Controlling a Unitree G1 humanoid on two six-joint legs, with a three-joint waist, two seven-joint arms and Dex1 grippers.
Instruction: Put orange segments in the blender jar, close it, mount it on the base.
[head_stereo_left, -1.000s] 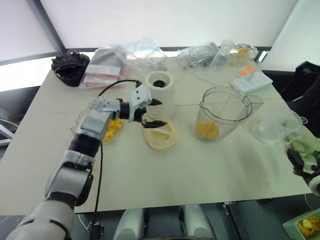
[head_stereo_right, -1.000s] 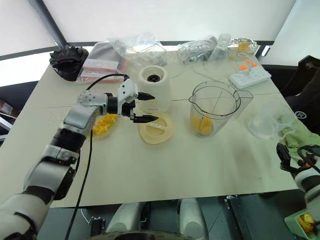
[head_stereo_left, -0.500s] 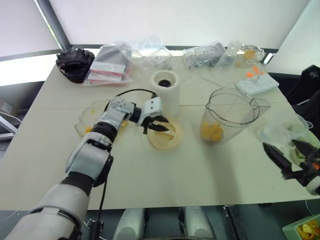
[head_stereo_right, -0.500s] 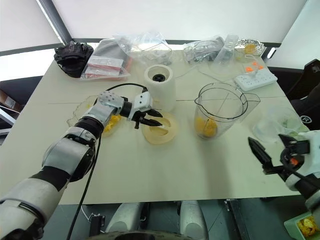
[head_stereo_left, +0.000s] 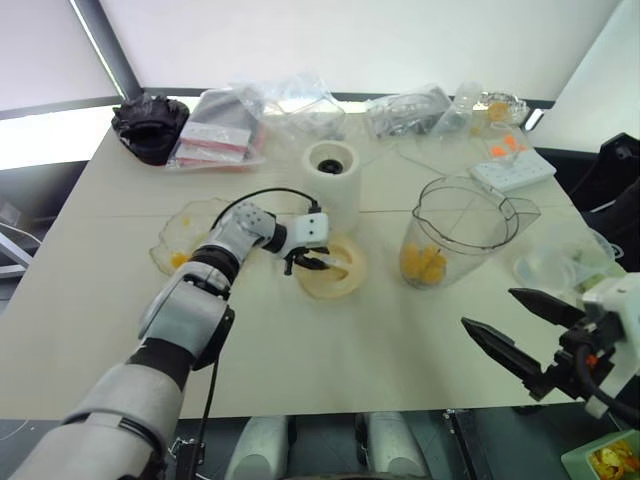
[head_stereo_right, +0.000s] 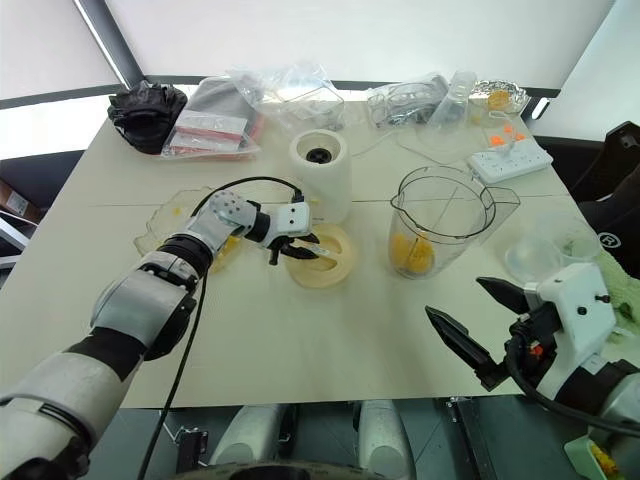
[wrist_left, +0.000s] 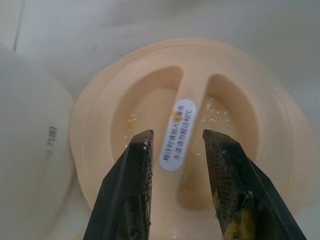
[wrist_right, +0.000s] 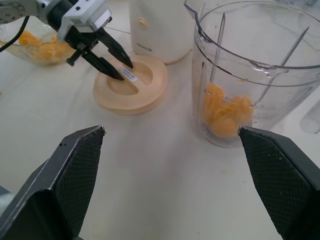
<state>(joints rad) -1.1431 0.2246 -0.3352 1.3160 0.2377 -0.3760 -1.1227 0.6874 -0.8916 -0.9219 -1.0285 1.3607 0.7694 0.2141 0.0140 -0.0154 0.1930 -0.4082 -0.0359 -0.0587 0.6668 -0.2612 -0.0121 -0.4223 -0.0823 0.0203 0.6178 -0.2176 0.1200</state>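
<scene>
We can't tell if the left gripper (wrist_left: 175, 145) fingers touch the lid (wrist_left: 240, 100) tab. The base (wrist_right: 160, 30) is wholly in view behind the lid, a green tray (head_stereo_left: 605, 460) by the corner.

Two head cameras look forward and steeply down over the whole table (head_stereo_left: 90, 300). The left wrist camera sits very close above the cream lid (wrist_left: 200, 95). The right wrist camera, from five o'clock, shares that lid and the blender jar (wrist_right: 250, 75).
</scene>
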